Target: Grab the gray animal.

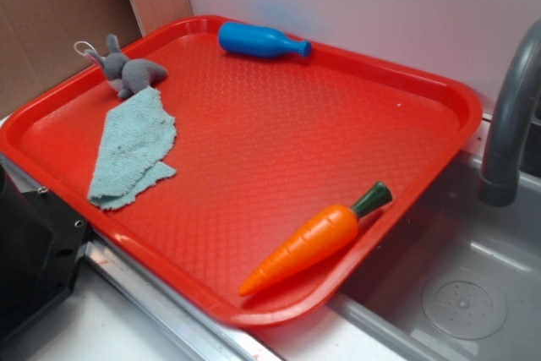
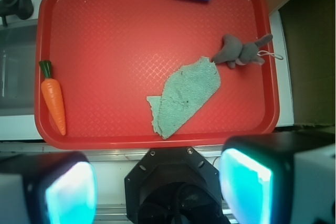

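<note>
Four things lie on the red tray (image 1: 254,166) you see in the exterior view, and none touches the tool. At the upper left of the frame sits the gray animal (image 1: 127,69), a small bunny on its side near the tray's left rim, its thin white loop curling toward that rim. Just below it, and touching its body, spreads the blue-green cloth (image 1: 131,150). Moving right, the blue bottle (image 1: 262,41) lies flat along the top rim (cap pointing right). At the lower right the orange carrot (image 1: 308,243) rests against the near rim, green top up. A gray faucet (image 1: 511,116) stands at the far right edge over the sink (image 1: 465,293).

In your wrist view the gripper (image 2: 157,190) fills the bottom of the frame, its fingers (image 2: 247,187) spread wide apart and holding nothing, well short of the bunny at upper right.
</note>
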`<state>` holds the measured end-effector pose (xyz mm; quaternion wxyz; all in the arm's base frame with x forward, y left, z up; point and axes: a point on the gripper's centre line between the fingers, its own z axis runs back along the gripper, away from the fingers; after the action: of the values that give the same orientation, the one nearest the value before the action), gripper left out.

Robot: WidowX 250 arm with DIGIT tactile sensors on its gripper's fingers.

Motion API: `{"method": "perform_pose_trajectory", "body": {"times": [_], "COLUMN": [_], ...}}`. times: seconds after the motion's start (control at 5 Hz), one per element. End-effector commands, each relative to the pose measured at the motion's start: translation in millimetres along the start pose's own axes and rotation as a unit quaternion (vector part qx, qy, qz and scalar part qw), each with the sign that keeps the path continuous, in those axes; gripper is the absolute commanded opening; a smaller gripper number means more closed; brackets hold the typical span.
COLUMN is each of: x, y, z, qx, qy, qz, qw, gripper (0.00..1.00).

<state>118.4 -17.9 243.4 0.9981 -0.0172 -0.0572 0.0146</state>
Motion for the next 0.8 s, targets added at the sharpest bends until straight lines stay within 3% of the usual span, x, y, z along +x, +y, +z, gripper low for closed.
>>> {"method": "perform_pose_trajectory", "body": {"times": [0.0, 0.6], "x": [0.0, -7.4], "y": [0.0, -1.0], "z": [0.0, 5.7], "qx": [0.000, 0.001], "qy": [0.000, -0.021], "qz": [0.000, -0.009], "qw": [1.000, 1.000], "gripper": [1.00, 1.00]}}
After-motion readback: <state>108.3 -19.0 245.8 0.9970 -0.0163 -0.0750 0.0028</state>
